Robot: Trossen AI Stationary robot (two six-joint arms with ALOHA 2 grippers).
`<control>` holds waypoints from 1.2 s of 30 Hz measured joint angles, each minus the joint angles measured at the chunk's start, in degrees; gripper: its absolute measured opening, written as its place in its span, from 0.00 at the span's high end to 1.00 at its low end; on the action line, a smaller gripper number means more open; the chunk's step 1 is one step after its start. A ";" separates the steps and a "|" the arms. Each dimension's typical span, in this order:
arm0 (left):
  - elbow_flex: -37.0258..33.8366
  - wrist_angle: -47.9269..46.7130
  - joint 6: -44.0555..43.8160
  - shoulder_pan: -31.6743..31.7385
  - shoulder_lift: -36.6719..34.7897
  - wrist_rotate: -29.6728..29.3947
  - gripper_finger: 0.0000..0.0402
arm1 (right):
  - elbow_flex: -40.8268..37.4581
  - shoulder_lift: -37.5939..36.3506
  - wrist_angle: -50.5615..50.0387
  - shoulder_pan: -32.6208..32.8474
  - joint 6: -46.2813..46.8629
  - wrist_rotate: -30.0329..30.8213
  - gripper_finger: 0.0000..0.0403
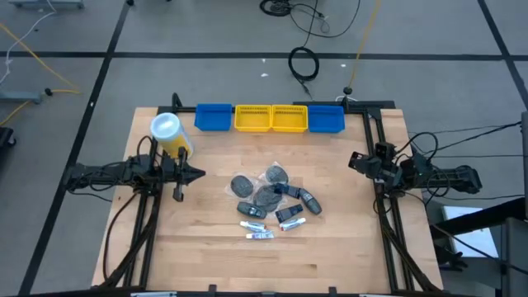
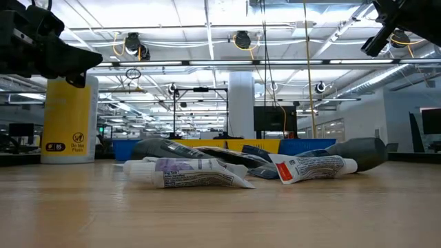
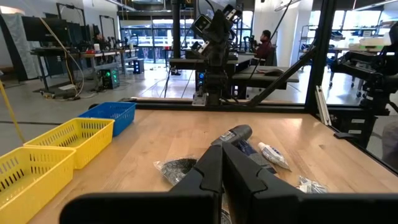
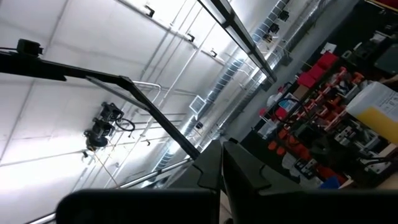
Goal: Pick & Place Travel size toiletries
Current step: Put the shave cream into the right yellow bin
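Wooden tabletop before us, we hold the left gripper [image 1: 198, 173] and right gripper [image 1: 353, 160] pinched closed and empty, the travel size toiletries [image 1: 272, 200] heaped between them, likely awaiting the first pick.

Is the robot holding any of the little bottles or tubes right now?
No. Both the left gripper and right gripper are shut and empty. The toiletries lie untouched on the table.

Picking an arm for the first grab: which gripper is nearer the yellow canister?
Left. The left gripper hovers just beside the yellow canister; the right gripper sits across the table near its right edge.
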 joint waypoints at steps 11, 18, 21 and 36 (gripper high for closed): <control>0.00 0.00 -0.01 -0.01 0.00 0.00 0.98 | 0.01 0.19 0.13 0.02 -6.17 2.52 0.98; 0.00 0.00 0.00 0.00 0.00 0.01 0.98 | 1.28 11.19 -1.27 0.07 -25.39 9.25 0.98; 0.00 0.00 -0.01 0.01 0.00 0.02 0.98 | 3.49 19.56 -1.41 0.02 -34.17 10.89 0.98; -0.02 1.84 -0.12 -0.01 0.02 0.02 0.98 | 5.94 42.32 23.63 -0.46 -46.06 10.58 0.98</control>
